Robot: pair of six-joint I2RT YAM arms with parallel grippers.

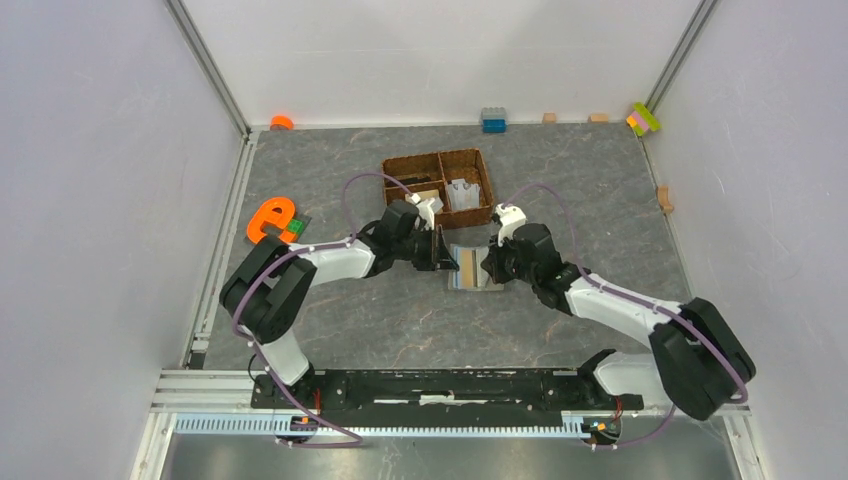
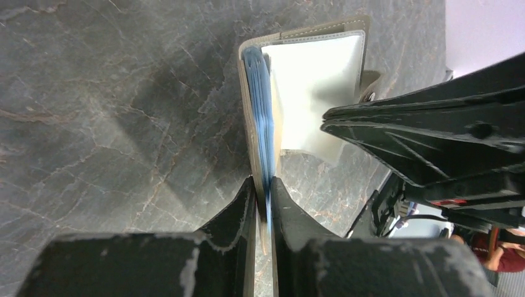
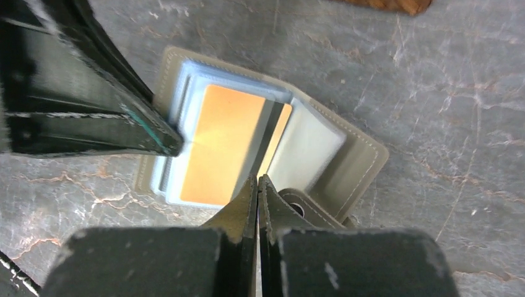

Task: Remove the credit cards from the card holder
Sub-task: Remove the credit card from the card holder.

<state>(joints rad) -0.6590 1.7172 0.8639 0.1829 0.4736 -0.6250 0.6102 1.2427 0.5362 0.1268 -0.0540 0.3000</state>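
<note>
The card holder (image 1: 473,270) is held open above the table (image 1: 400,310) between the arms. The left end effector (image 2: 265,197) is pinched narrow on its cover and blue sleeves (image 2: 263,111). The right end effector (image 3: 258,184) is closed tight at the orange credit card (image 3: 223,145)'s near edge. Whether it has the card, I can't tell. If it caught sleeve too, a pull might drag the whole holder. The right wrist view and the top external view show the card's face; the left wrist view shows the sleeves edge-on.

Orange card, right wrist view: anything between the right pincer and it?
Nothing visible. The right pincer is shut at the near edge of the orange card; the left pincer clamps the card holder off to the side.
</note>
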